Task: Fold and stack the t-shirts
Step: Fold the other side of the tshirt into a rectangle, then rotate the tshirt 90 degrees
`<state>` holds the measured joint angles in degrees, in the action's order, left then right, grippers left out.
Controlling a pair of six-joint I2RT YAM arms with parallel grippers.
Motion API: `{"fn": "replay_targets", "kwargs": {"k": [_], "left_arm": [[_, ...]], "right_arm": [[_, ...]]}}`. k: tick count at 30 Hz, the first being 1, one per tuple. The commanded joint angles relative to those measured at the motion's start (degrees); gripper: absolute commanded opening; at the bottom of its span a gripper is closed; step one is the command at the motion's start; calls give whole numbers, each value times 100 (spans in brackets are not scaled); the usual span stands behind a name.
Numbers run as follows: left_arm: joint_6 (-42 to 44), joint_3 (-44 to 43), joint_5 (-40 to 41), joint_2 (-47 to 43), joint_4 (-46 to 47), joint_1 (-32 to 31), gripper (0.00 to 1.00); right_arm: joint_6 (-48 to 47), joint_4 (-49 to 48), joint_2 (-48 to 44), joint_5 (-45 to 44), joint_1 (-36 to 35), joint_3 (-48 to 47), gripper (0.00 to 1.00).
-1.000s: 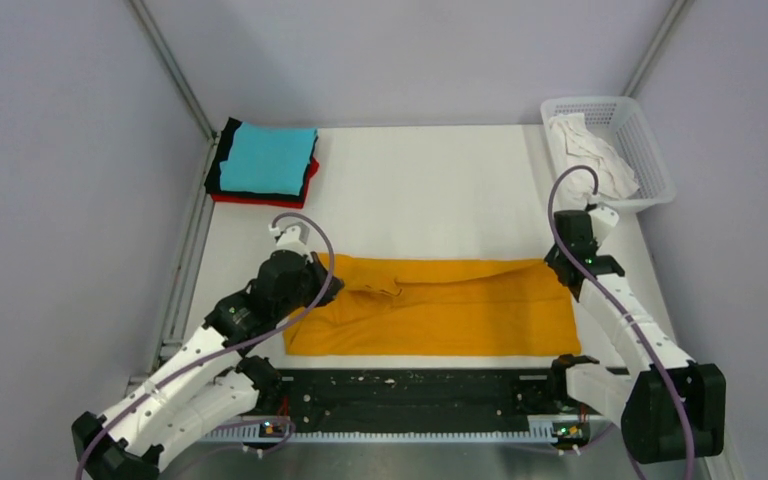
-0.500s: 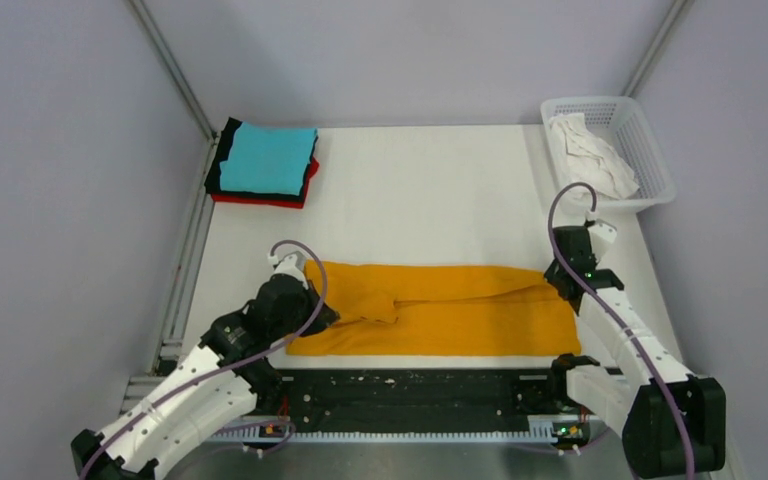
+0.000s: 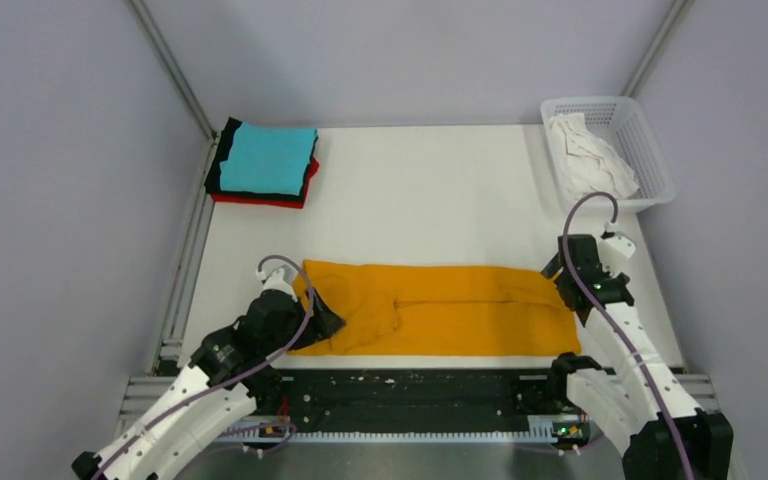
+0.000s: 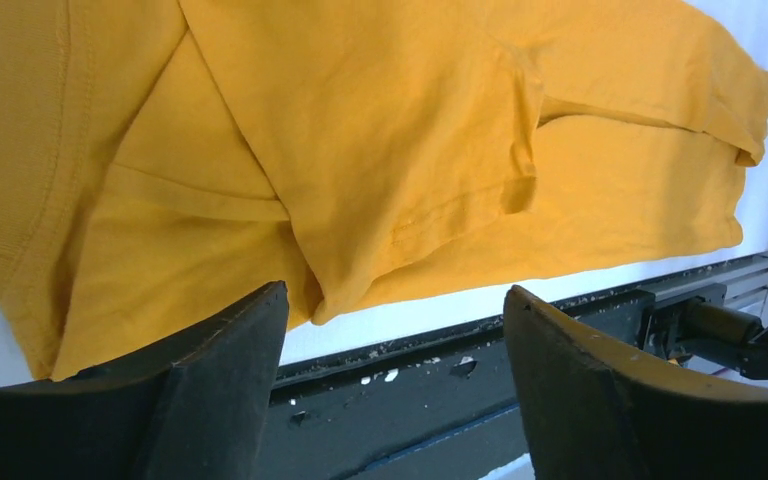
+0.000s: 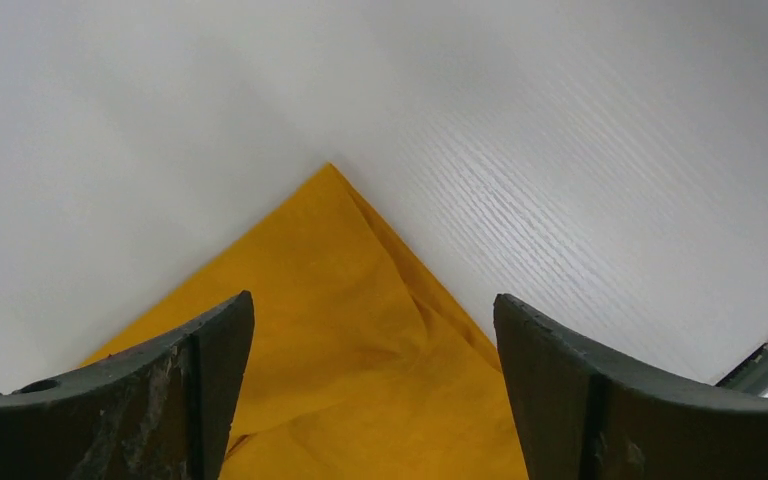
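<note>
An orange-yellow t-shirt point(image 3: 440, 310) lies folded in a long flat strip along the table's near edge. My left gripper point(image 3: 325, 318) hovers over its left end, jaws wide open with nothing between them. In the left wrist view the gripper point(image 4: 395, 290) sits just above the shirt point(image 4: 360, 150), at its near hem. My right gripper point(image 3: 565, 285) is open above the shirt's right end; the right wrist view shows the gripper point(image 5: 372, 297) over a corner of the cloth point(image 5: 340, 350). At the back left sits a folded stack: a cyan t-shirt point(image 3: 268, 160) on top of a red one point(image 3: 260, 200) and a black one point(image 3: 222, 160).
A white mesh basket point(image 3: 660, 175) at the back right holds a crumpled white t-shirt point(image 3: 590, 155). A black rail point(image 3: 420, 395) runs along the table's near edge. Grey walls close in both sides.
Both grippers drew the shirt's edge toward the near side, then opened and let go of the cloth. The shirt now lies flatter and narrower.
</note>
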<state>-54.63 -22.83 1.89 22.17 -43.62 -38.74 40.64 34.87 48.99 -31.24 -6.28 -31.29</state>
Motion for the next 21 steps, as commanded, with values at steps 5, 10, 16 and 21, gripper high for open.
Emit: {"fn": "replay_targets", "kwargs": {"k": [5,10,16,21], "left_arm": [[546,-232,101,381,1655,-19,99],[624,-272,-18,1815,2794,-20,99],[255,-250,568,3294,3767,-5,99],[17,-211,482,4381,4551,143,99]], "right_arm": [[-361,235,-590,40,-64,-559,92],[-902,-1124,-878,2342,-61,-63,99],[-661,-2233,-593,3479,-63,754,99],[-444,-2861,-213,3635,-62,1169,99]]}}
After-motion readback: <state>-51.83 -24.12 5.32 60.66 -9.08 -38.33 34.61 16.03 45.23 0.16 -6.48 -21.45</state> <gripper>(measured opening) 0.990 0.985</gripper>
